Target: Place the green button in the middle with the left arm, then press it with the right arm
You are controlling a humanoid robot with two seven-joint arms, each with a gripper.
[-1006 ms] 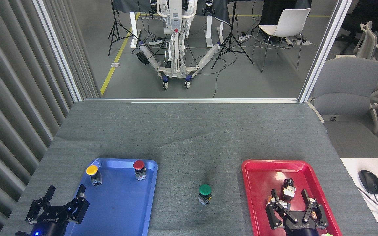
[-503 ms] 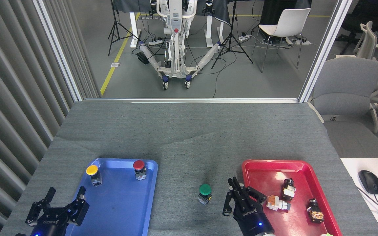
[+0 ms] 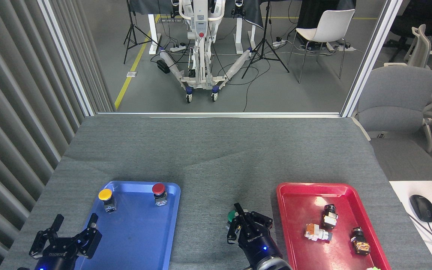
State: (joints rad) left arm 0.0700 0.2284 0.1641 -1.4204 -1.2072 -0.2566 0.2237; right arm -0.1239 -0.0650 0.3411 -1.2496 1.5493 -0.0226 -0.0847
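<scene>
The green button (image 3: pixel 231 215) stands on the grey cloth between the two trays, and only a sliver of its dark-green cap shows. My right gripper (image 3: pixel 237 210) is over it and hides most of it, with the fingers drawn together to one tip. Whether that tip touches the cap I cannot tell. My left gripper (image 3: pixel 75 224) sits at the bottom left, over the near left corner of the blue tray (image 3: pixel 137 240). It is open and holds nothing.
On the blue tray stand a yellow-capped button (image 3: pixel 105 195) and a red-capped button (image 3: pixel 159 189). The red tray (image 3: pixel 298 195) at the right holds three small switch parts. A slatted wall runs along the left. A white desk with a mouse (image 3: pixel 422 208) lies at the right.
My right arm has swung left, out of the red tray and across the cloth, and its gripper went from open to shut and now covers the green button. The left gripper has barely moved.
</scene>
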